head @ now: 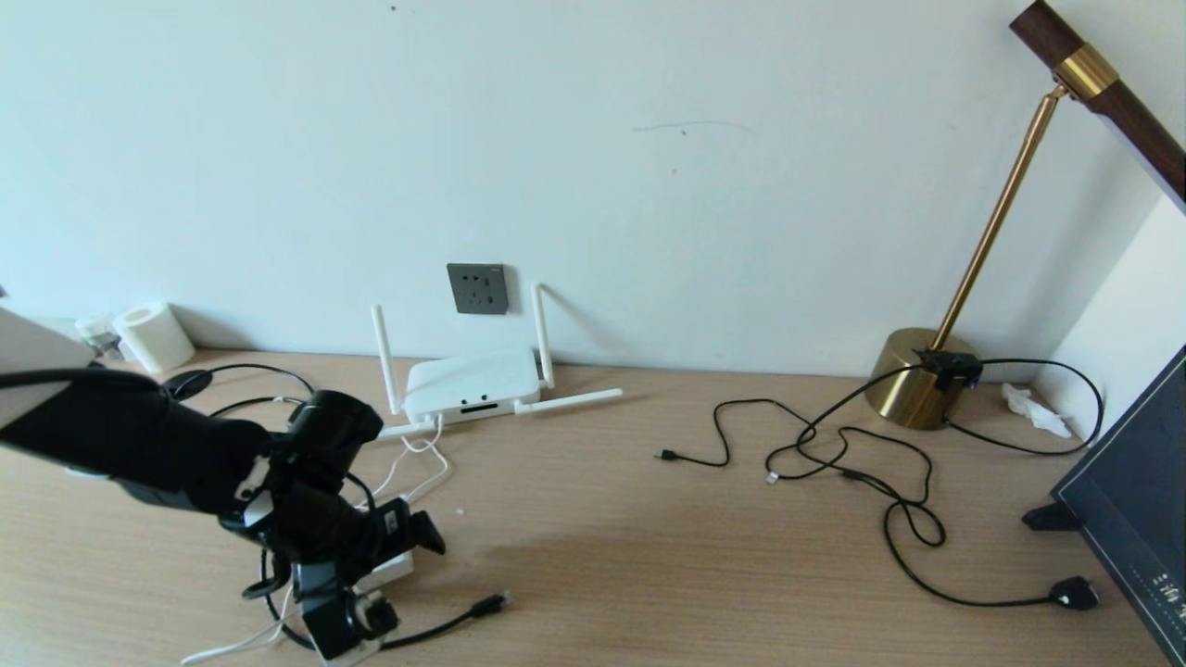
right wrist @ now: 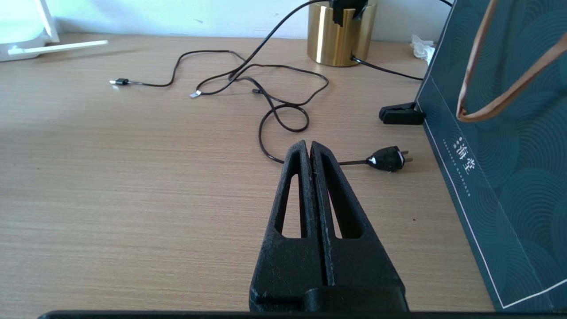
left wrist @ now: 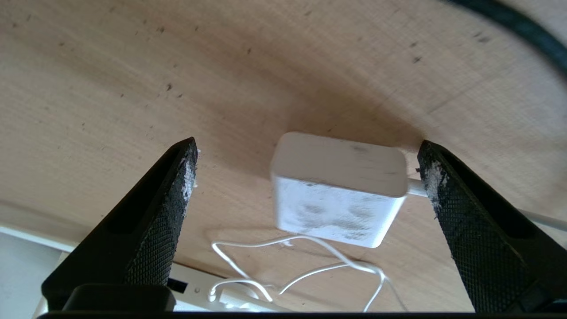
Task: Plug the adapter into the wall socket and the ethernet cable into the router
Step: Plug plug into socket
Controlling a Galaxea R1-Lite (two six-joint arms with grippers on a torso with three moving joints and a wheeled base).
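Plainly, from the head view, the risk lies at the near left of the desk (head: 649, 519): the left gripper (head: 357, 616) hangs low over the adapter (head: 394, 567), whose thin white cord (head: 417, 468) loops back toward the router (head: 473, 382) at the far wall. If the cord drags or snags on the arm during a lift, it could tug the adapter askew before it reaches the wall socket (head: 478, 288), just above the router. The ethernet cable (head: 445, 625) also lies close by, its plug on the desk just right of the gripper, and could get caught up.

Seen from the left wrist, the left gripper (left wrist: 305, 177) stands wide open with the adapter (left wrist: 339, 188) between its fingers (left wrist: 175, 195), nearer one than the other and touching neither. Closing off-centre could shove or twist the cube rather than clamp it.

Seen from the right wrist, the right gripper (right wrist: 310, 153) is fully closed, empty, and parked above bare desk at the right.
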